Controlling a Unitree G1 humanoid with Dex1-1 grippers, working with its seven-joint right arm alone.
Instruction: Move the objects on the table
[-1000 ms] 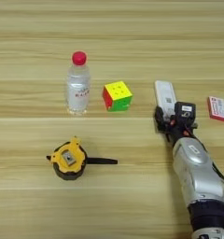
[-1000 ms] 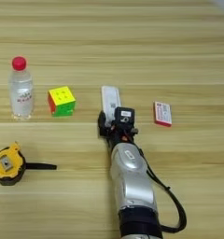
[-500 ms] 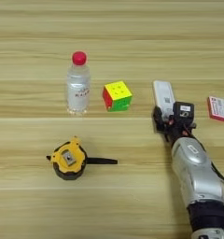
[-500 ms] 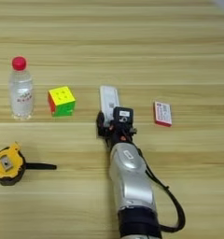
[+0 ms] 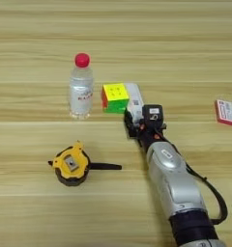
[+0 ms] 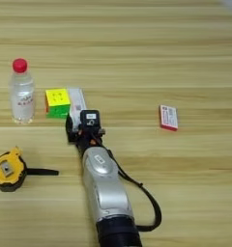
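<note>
Landmark: the puzzle cube point(image 5: 115, 98), yellow face up, green and red on its sides; every place below is read from it.
Forearm: the silver forearm point(image 5: 173, 181) comes up from the bottom edge, below and right of the cube, a black cable looping off its right side.
Tape measure: the yellow-black tape measure point(image 5: 70, 165) lies nearer than the cube and off to its left, its dark strap stretched out to the right along the planks.
End effector: the end effector point(image 5: 132, 121) sits just below and right of the cube, at the near end of the white bar; the black fingers look to be either side of the bar (whether they are clamped on it, I cannot tell).
White bar: the slim white bar point(image 5: 134, 101) lies right against the cube's right side, running away from the arm and tilted slightly left.
Bottle: the clear water bottle point(image 5: 81, 88) stands upright, red cap on, close to the cube's left with a gap between them.
Box: the red-white flat box point(image 6: 168, 117) lies flat, well apart to the cube's right, about level with it.
Tabletop: the light wooden tabletop point(image 5: 185, 53) stretches on behind the cube in long horizontal planks.
</note>
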